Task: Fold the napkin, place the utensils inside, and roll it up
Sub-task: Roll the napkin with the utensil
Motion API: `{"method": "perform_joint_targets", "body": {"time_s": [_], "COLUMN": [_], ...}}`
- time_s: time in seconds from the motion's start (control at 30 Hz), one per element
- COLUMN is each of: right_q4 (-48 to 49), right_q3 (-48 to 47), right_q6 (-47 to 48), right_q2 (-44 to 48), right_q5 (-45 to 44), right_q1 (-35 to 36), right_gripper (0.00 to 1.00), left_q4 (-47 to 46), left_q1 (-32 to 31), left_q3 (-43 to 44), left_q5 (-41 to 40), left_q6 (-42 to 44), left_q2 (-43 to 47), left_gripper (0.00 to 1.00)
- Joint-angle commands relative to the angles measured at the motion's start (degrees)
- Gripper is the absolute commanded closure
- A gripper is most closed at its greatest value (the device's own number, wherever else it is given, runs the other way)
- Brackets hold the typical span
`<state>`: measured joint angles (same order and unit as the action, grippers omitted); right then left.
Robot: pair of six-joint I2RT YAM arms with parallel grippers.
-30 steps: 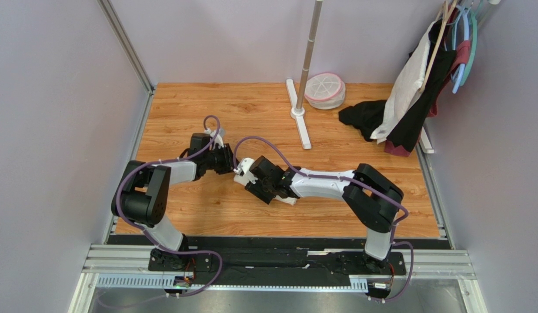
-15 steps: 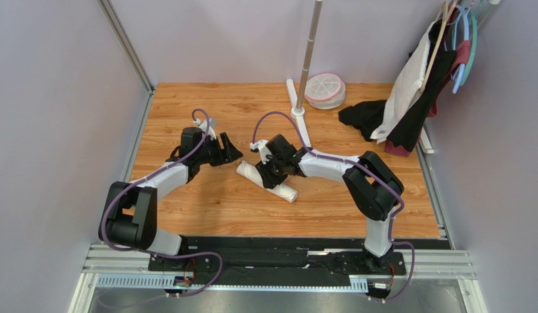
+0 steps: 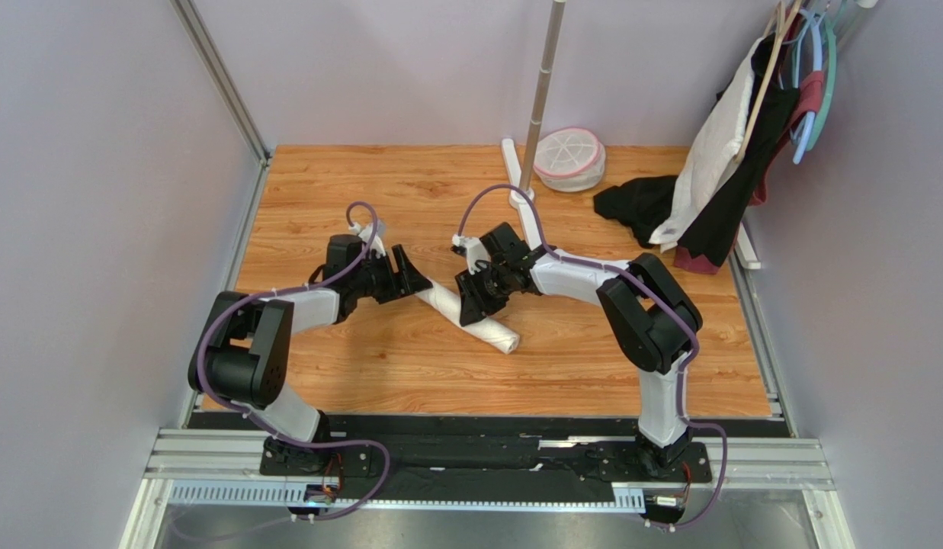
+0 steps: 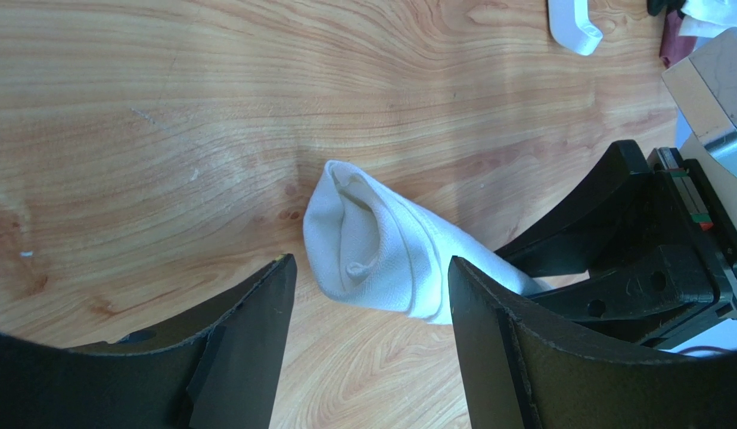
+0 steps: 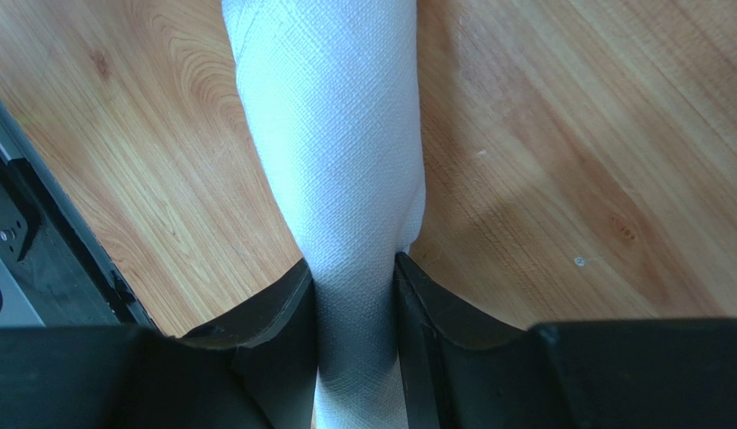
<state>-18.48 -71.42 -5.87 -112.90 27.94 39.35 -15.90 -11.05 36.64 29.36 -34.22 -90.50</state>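
Napkin (image 3: 470, 317), rolled into a tight white tube, lies slantwise on the wooden bench (image 3: 327, 183) between the two hands. The right hand (image 3: 476, 297) grips the roll partway along. Its wrist view shows a dark finger (image 5: 273, 313) pressed against each side, the woven cloth (image 5: 336, 134) pinched narrow between them. One end of the roll juts out free on the near side of that hand.

The left hand (image 3: 410, 280) stands open at the other end. In its wrist view the fingers (image 4: 255, 322) are spread either side of the folded tip (image 4: 372, 250), and bare wood shows between the cloth and the finger on the left of that view. The right hand (image 4: 631, 259) sits just beyond, on the same roll.

Just behind the right hand runs the foot of a white stand (image 3: 522, 195), its pole rising upright. A round pink-rimmed object (image 3: 570, 158) sits beside the stand, farther back. Well off to the right of that hand lies a black cloth (image 3: 634, 206). Garments on hangers (image 3: 739, 126) hang above it at the bench's far corner.
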Motion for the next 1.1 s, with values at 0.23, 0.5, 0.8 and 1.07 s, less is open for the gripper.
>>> {"method": "perform_joint_targets", "body": {"time_s": [0.23, 0.5, 0.8, 1.07], "right_q4": [-3.23, -3.32, -3.23, -1.82], "right_q3": [1.02, -0.39, -4.17, -1.01], "right_q6": [-9.85, -15.13, -14.7, -9.87], "right_q2": [-2.67, -3.2, -4.44, 7.5], "right_q5": [-18.09, -29.16, -32.61, -29.0], "right_q1": [-1.47, -3.41, -3.58, -3.15], "right_gripper": [0.61, 0.6, 0.36, 0.26], "left_q4": [-2.83, 6.75, 19.05, 25.74], "left_q1": [0.24, 0.24, 0.33, 0.85], "left_q3": [-1.05, 0.09, 2.38, 5.1], "left_q5": [-3.61, -7.65, -9.59, -7.83], "left_q6": [-1.55, -1.29, 0.73, 2.48], "left_q2": [6.9, 18.06, 27.3, 33.53], "left_gripper": [0.27, 0.26, 0.24, 0.23]}}
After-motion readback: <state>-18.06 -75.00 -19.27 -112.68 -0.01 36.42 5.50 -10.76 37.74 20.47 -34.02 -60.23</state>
